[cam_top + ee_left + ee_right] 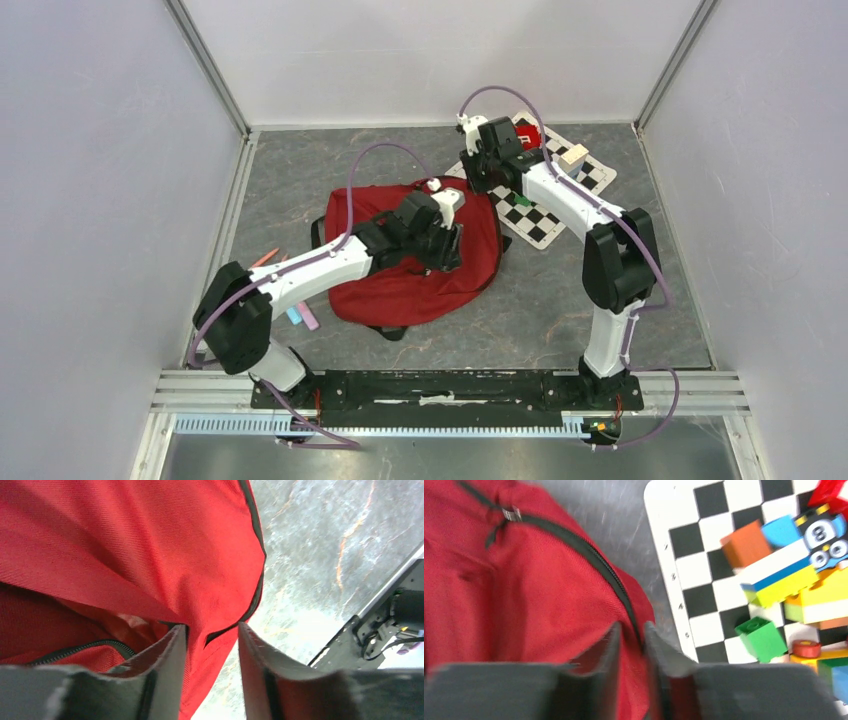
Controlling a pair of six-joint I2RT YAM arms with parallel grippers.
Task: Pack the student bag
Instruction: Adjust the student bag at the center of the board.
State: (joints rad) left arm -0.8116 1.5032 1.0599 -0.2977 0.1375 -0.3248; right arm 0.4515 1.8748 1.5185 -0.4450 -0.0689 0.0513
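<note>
The left arm extended from its base at the near left corner towards the right, low over the bag [400,285]. The left hand [450,248] was above the right half of the bag, pointing down and to the right. Its fingers [165,670] stood a middle gap apart. A fold of red cloth with a black border lay between them and touched one finger. Beside the other finger a strip of bare bench [560,310] was visible, so the cloth was not pinched.

The right arm stood up from the near right, bent at the elbow and extended to the far left. The right hand [480,178] was at the far right edge of the bag, just beside the checkered mat [545,220]. Its fingers [606,655] were closed to a narrow slit on the bag's edge, where the black zipper [589,555] ran in between them. This picture was a little blurred.

The bag lay flat and crumpled in the middle of the bench, slightly to the left. Its longer side ran about from left to right. A black loop [390,330] showed at its near edge, but I cannot tell which end was the top. Coloured blocks [774,580] lay on the mat, and some pens [300,315] lay on the bench by the left arm.
</note>
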